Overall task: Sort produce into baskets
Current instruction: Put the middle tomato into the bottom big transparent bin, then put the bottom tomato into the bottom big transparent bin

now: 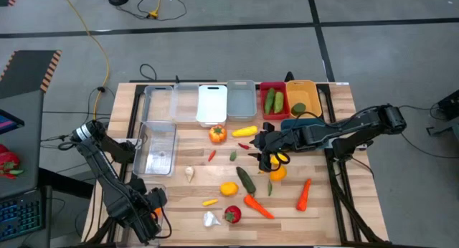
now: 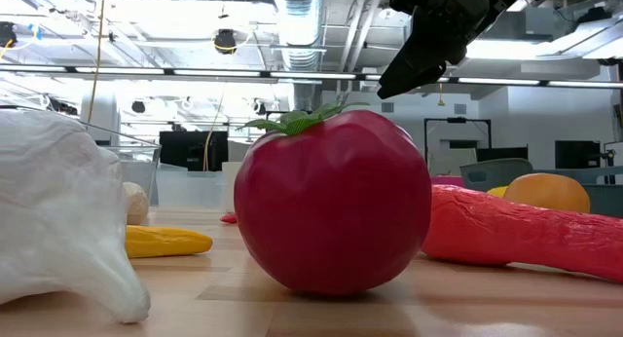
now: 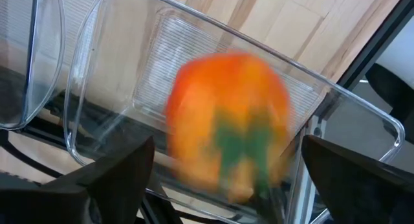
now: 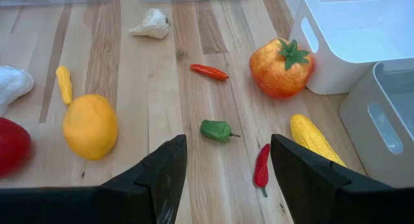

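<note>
**Table** [image 1: 323,205]: pale wood planks. All places below are given from the white basket.

**White basket** [image 1: 212,103]: opaque plastic, shallow, with rounded corners. It stands in the row of baskets at the table's far edge.

**Red basket** [image 1: 264,87]: two places to the right of the white one. It holds ribbed green cucumbers [image 1: 274,102].

**Orange tomato** [image 4: 281,68]: round and dimpled with a green star stalk, lying just in front of the white basket.

**Right hand** [image 4: 228,153]: hangs over the table, in front and to the right of the white basket. Its dark fingers are apart with nothing between them. A small wrinkled green chili [image 4: 217,130] lies on the table ahead of it.

**Left hand** [image 3: 226,162]: well to the left and front of the white basket. Its fingers are spread wide and grip nothing. Between them shows a blurred orange fruit [image 3: 226,114] with a green stalk, over a ridged clear basket [image 3: 194,49].

**Red tomato** [image 2: 331,205]: glossy and smooth, near the table's front edge, well in front of the white basket. It sits between lumpy white garlic [image 2: 58,210] and a tapering carrot [image 2: 526,235].
</note>
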Robot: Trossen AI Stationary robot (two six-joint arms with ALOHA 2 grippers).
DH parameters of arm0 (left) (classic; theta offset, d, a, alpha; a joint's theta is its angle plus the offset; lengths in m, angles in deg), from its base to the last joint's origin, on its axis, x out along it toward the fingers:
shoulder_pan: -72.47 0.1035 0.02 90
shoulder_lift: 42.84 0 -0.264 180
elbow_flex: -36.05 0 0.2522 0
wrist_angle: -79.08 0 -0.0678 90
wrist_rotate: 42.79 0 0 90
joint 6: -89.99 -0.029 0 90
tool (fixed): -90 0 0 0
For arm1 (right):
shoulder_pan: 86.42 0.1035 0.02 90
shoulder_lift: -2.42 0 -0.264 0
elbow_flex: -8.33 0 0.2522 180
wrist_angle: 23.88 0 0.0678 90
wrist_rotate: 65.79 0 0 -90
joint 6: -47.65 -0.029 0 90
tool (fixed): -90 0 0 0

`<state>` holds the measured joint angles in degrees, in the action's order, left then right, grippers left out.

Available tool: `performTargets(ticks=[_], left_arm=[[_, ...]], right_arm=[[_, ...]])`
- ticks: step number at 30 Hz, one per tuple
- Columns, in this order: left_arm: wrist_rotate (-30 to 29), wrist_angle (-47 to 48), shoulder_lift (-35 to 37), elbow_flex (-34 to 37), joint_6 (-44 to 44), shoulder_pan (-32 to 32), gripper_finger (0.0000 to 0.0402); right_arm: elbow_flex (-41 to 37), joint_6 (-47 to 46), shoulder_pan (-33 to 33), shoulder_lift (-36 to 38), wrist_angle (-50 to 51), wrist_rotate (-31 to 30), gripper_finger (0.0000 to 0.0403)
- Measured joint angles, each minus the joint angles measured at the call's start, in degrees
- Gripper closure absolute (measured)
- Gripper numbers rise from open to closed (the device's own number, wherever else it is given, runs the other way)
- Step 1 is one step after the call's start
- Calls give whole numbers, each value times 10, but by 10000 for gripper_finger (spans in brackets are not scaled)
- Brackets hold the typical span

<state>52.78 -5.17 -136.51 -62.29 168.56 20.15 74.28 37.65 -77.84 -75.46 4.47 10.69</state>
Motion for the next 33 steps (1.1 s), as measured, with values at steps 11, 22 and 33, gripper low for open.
performTargets(ticks=[11,22,33], left_arm=[[2,-4,0,0,-41,32,10],[-44,-47,4,0,-203,129,10],[-133,-132,5,0,-365,205,10]], right_arm=[[0,0,0,0,1,0,152],[0,0,8,0,2,0,152],[0,-1,50,26,119,1,152]])
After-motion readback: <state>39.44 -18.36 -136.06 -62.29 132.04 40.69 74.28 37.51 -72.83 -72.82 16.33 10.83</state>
